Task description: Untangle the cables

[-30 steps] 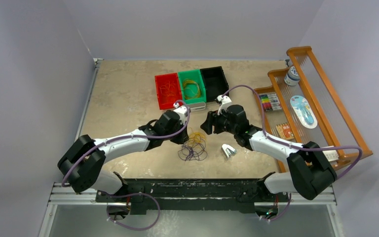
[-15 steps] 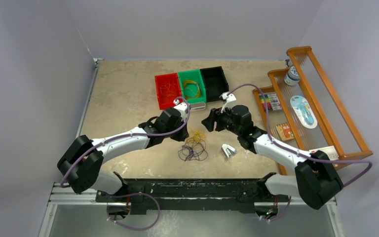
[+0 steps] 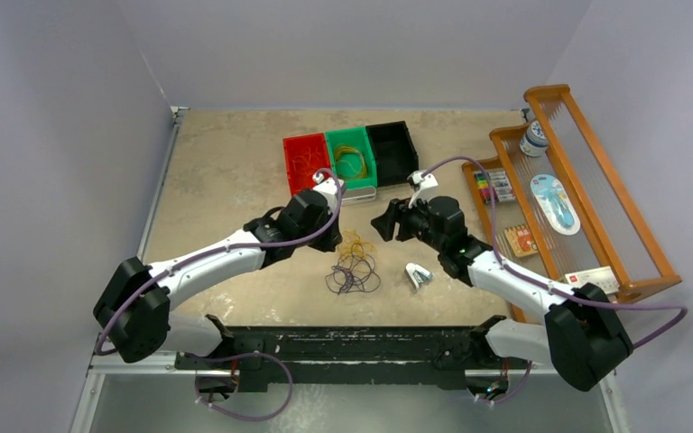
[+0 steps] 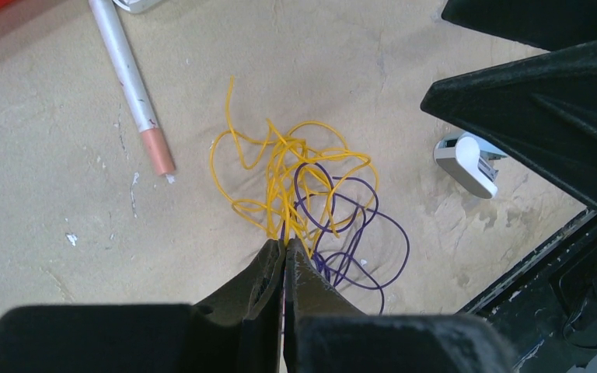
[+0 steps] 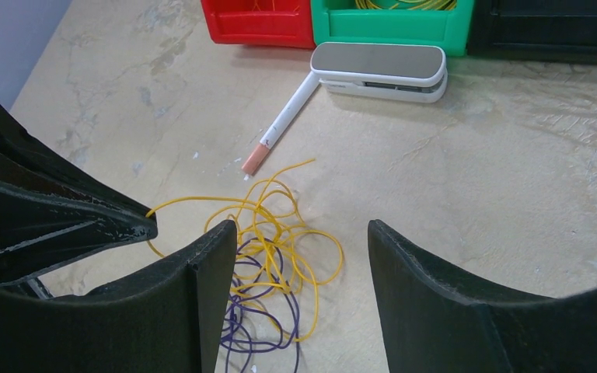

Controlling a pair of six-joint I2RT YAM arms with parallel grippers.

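A yellow cable [image 4: 280,167] and a purple cable [image 4: 361,233] lie tangled on the surface [image 3: 217,180], near the middle of its near edge. The left claw [image 4: 284,247], fingers pressed together, sits at the tangle's edge; we cannot tell whether it pinches a strand. The right claw [image 5: 301,229] hangs wide open above the tangle, probably ready to take the other colour.

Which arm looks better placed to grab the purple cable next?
Right, probably. The right gripper is open above the tangle, with the purple cable framed between its fingers. The left gripper is shut, its tips at the yellow cable.
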